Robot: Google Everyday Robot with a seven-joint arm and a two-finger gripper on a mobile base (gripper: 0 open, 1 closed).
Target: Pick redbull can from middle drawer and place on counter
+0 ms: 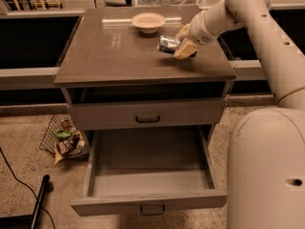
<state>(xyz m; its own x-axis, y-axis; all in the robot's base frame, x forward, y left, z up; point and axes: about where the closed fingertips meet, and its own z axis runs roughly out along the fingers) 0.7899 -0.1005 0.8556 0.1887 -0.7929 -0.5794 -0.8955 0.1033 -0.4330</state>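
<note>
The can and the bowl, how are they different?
The redbull can is silver-blue and slim, tipped sideways in the gripper at the right of the counter. The bowl is pale, round and upright, and sits untouched near the back. Both are small.

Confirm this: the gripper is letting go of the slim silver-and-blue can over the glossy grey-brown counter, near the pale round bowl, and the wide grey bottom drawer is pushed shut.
Not quite. The camera view shows the wide grey bottom drawer pulled out and empty, not shut. The rest holds: the gripper is letting go of the slim silver-and-blue can over the glossy grey-brown counter, near the pale round bowl.
</note>
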